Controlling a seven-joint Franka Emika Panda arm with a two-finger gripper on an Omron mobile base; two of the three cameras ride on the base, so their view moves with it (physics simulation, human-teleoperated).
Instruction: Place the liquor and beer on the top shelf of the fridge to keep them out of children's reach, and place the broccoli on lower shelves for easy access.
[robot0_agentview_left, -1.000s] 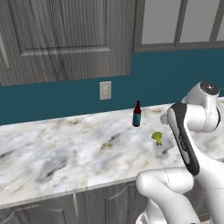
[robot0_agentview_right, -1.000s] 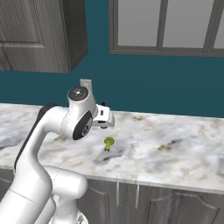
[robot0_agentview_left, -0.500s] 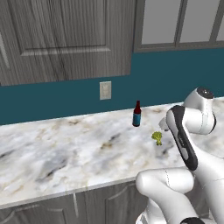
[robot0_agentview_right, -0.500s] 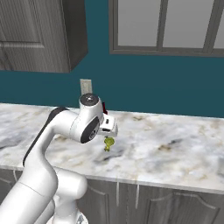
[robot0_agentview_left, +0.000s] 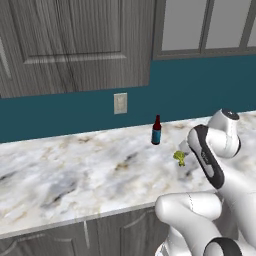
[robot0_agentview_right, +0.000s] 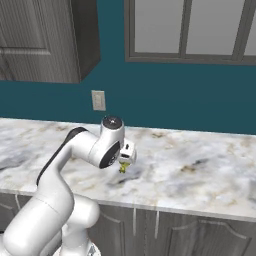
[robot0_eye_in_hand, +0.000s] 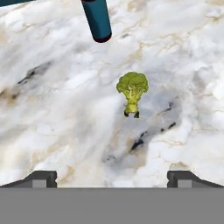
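Gripper (robot0_eye_in_hand: 112, 177): spread wide, empty, above the broccoli.
Broccoli (robot0_eye_in_hand: 132, 94): lying on its side on the marble tabletop (robot0_agentview_left: 75, 175).
Beer (robot0_agentview_left: 156, 131): standing just beyond the broccoli.

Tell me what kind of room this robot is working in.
A rendered home kitchen, most likely: a marble-patterned counter runs along a teal wall beneath grey wood-grain cabinets, with a wall outlet above it. A beer bottle and a broccoli floret are on the counter.
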